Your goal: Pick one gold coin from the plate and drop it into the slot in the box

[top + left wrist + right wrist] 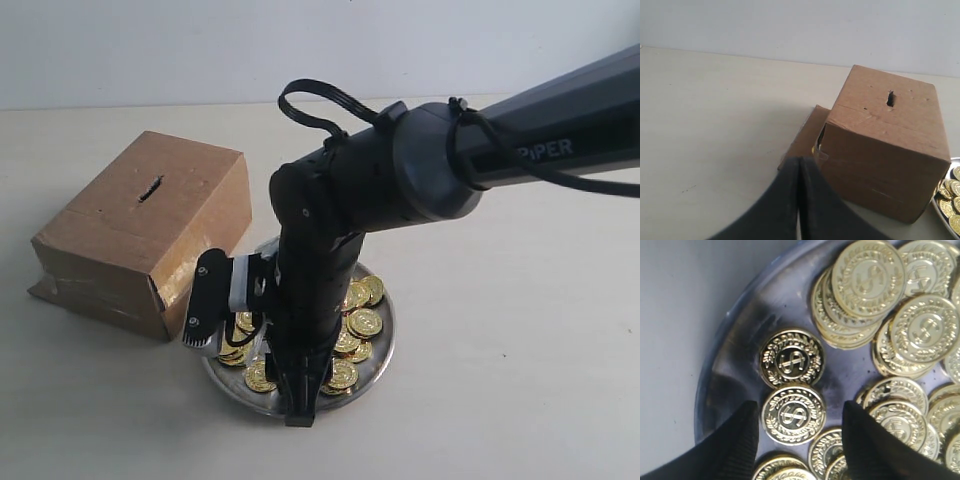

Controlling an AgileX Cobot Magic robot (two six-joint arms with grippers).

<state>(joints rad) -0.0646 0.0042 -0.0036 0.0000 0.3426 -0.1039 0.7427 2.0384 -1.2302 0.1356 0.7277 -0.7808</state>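
Note:
The silver plate (386,338) holds several gold coins (364,322), just right of the brown cardboard box (150,225). The box's dark slot (151,188) is in its top face. My right gripper (298,405) points down into the near side of the plate. In the right wrist view it (800,422) is open, and one flat gold coin (793,414) lies between its fingers on the plate (740,355), untouched. My left gripper (799,162) is shut with nothing in it, raised beside the box (885,150), whose slot (890,98) faces up. It does not show in the exterior view.
A loose cardboard flap (802,137) lies on the table at the box's base. The right arm (430,160) stretches in from the upper right over the plate, hiding part of it. Pale tabletop (520,330) surrounds the box and plate.

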